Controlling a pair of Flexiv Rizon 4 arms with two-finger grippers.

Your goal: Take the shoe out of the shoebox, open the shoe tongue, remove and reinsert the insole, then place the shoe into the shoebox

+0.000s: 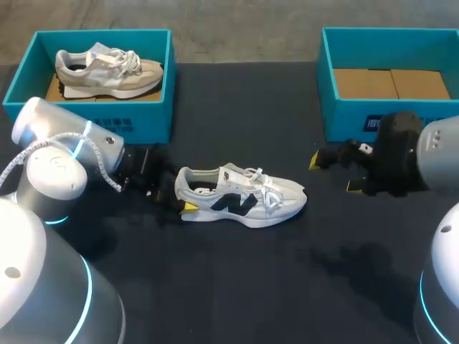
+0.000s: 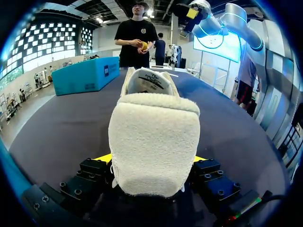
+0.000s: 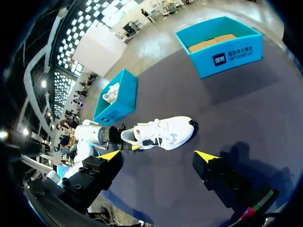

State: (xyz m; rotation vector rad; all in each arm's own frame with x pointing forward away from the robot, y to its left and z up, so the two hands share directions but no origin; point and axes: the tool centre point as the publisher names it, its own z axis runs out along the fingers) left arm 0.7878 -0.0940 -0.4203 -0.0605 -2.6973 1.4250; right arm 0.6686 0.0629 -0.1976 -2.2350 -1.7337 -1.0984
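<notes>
Shoe (image 1: pixel 240 195) lying on its sole at the centre of the table (image 1: pixel 237 287), heel pinched by the left gripper (image 2: pixel 151 160) at 9 o'clock; the right gripper (image 1: pixel 333 174), fingers spread, hovers at 3 o'clock, probably due next to lift the tongue (image 1: pixel 244 177).

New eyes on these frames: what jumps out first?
The white lace-up sneaker with a dark side logo sits on its sole mid-table, its heel clamped in the left gripper. The right gripper hangs open beyond the toe, in front of the empty teal cardboard shoebox. A second teal shoebox at the far left holds a beige sneaker.
</notes>
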